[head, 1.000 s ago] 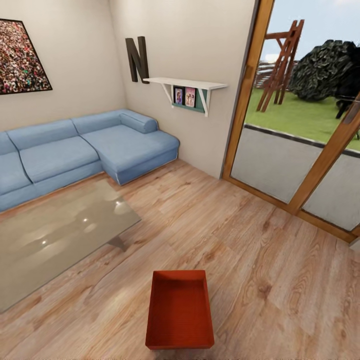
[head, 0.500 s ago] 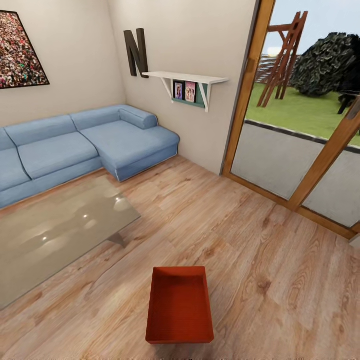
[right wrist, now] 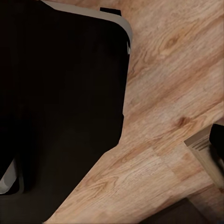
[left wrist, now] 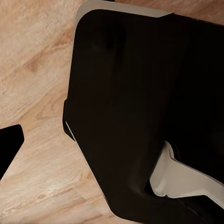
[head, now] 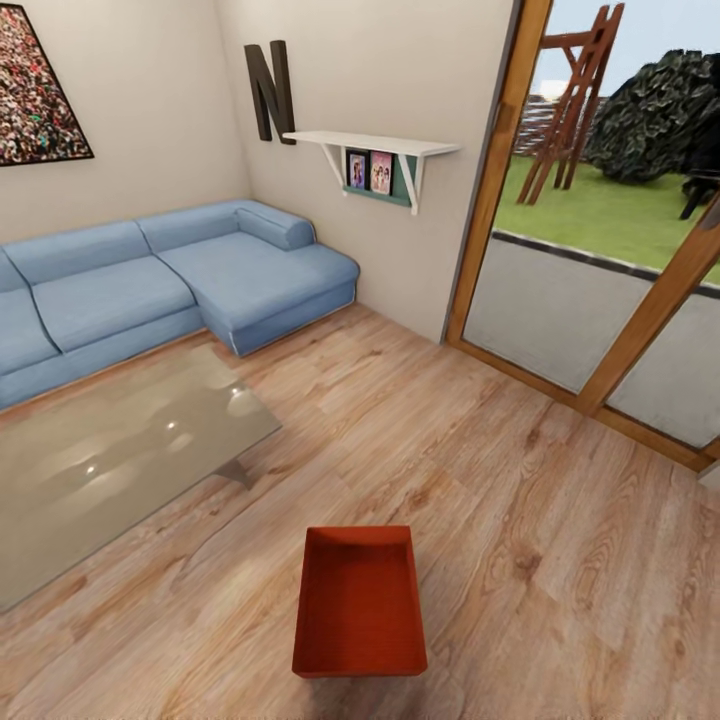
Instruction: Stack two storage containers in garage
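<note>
One storage container (head: 360, 605) sitting at six o'clock on the living room plank floor (head: 520, 520), sofa (head: 170, 275) at ten o'clock, glass doors (head: 610, 230) at two (second bin unseen). Nothing carried to the garage yet. Finger spread impossible to judge.

Showing orange-red on the storage container (head: 360, 605), blue on the sofa (head: 170, 280), light wood grain across the plank floor (head: 520, 520)
</note>
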`<state>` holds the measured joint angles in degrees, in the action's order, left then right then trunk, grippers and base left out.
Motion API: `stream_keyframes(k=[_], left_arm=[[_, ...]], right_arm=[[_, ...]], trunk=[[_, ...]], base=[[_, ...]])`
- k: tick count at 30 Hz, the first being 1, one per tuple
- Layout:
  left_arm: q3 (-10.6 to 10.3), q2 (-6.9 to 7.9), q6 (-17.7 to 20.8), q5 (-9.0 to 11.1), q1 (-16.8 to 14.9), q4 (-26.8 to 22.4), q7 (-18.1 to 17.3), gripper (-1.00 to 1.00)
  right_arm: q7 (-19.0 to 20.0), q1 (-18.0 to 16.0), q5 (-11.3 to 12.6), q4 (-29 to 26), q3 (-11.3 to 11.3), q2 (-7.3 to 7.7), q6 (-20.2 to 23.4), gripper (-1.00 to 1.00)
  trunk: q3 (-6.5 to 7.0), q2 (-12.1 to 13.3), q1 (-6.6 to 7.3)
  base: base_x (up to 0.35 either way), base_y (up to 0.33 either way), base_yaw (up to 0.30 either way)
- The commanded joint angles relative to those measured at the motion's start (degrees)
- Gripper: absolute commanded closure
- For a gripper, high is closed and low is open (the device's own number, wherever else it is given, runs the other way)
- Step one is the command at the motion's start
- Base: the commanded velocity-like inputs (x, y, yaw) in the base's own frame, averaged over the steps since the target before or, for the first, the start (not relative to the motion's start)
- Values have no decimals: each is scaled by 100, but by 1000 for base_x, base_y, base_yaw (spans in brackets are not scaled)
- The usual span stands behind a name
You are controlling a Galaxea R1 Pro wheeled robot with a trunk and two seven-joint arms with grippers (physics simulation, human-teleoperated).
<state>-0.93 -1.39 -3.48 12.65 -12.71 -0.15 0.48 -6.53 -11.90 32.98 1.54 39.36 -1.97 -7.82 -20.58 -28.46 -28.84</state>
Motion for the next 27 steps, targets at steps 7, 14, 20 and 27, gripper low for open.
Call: stream_keyframes(k=[7, 14, 20, 27], left_arm=[[-13, -1, -16, 37, -4, 6, 5, -100], [-13, -1, -19, 39, -4, 4, 5, -100], [-13, -1, -20, 36, -4, 4, 5, -100], [-13, -1, -19, 36, -4, 6, 5, -100]], right_arm=[[-8, -5, 47, 14, 45, -2, -32, -100], [-6, -5, 50, 17, 45, 2, -33, -100], [-6, -5, 42, 17, 49, -9, -29, -100], [-6, -5, 47, 16, 46, -14, 9, -100]], trunk=[[-72, -8, -2], [-115, -8, -2], [-117, -8, -2], [-118, -8, -2]], base=[[0, 0, 0], [0, 0, 0], [0, 0, 0], [0, 0, 0]])
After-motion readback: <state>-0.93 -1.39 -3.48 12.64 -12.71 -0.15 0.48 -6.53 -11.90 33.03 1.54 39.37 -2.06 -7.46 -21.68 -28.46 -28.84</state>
